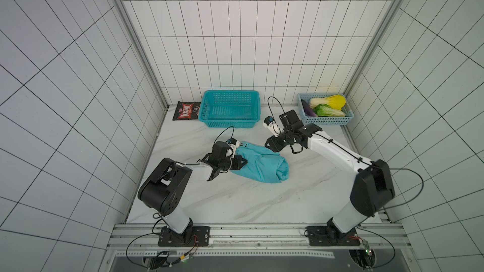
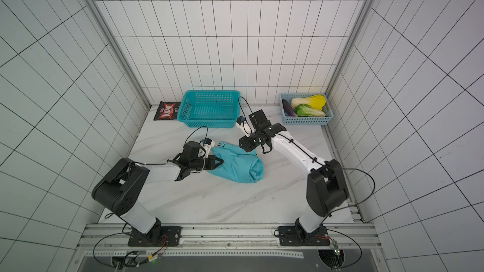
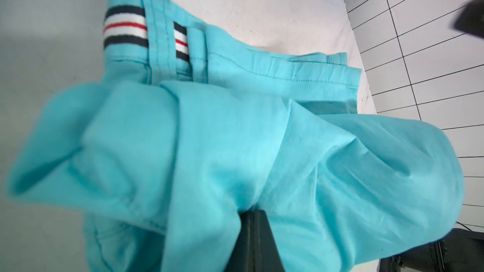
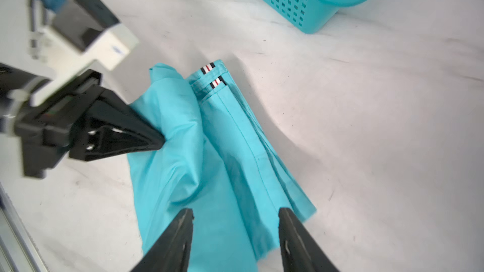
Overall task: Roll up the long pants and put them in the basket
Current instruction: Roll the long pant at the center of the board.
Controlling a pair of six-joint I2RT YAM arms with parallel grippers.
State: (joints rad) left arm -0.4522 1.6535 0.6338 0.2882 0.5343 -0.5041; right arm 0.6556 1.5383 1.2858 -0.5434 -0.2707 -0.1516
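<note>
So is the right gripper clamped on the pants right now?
No, in the right wrist view the right gripper stands with jaws apart over the long pants, pinching no fold.

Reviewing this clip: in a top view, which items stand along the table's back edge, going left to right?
black snack bag with red lettering → turquoise perforated plastic basket → pale blue plastic basket holding vegetables

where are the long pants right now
In a top view the long pants lie bunched mid-table, in front of the turquoise basket, with the left gripper shut on their left edge.
</note>
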